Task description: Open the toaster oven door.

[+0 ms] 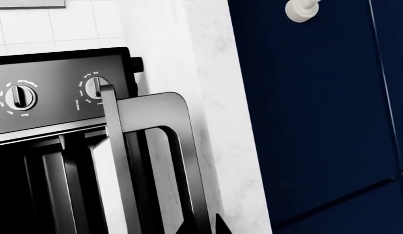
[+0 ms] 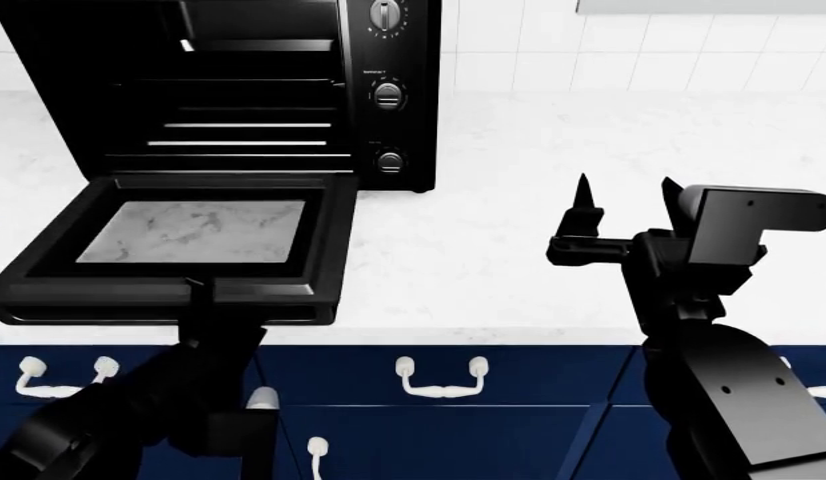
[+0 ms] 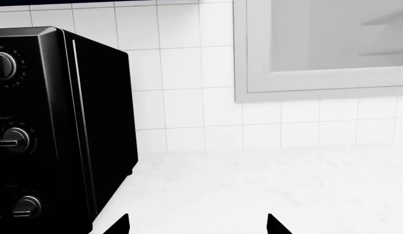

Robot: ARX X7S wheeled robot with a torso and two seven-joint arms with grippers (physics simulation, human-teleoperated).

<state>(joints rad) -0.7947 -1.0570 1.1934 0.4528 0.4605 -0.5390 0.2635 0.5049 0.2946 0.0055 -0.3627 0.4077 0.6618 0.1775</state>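
Observation:
The glossy black toaster oven [image 2: 226, 80] stands at the back left of the white counter, with its wire racks showing. The toaster oven door [image 2: 336, 230] hangs down flat toward me, and the counter shows through its glass. My left gripper [image 2: 226, 292] is at the middle of the door's black bar handle [image 2: 120, 300], with its fingers narrowly closed around it. In the left wrist view the door [image 1: 117, 161] and handle [image 1: 188, 161] run edge-on to the gripper [image 1: 205, 228]. My right gripper [image 2: 627, 205] is open and empty above the counter, right of the oven [image 3: 58, 122].
White marble counter [image 2: 520, 260] with a tiled wall behind. Navy cabinet doors with white handles [image 2: 440, 375] are below the counter's front edge. Silver-ringed knobs [image 2: 388, 95] line the oven's right panel. A grey window frame [image 3: 318, 48] is on the wall to the right.

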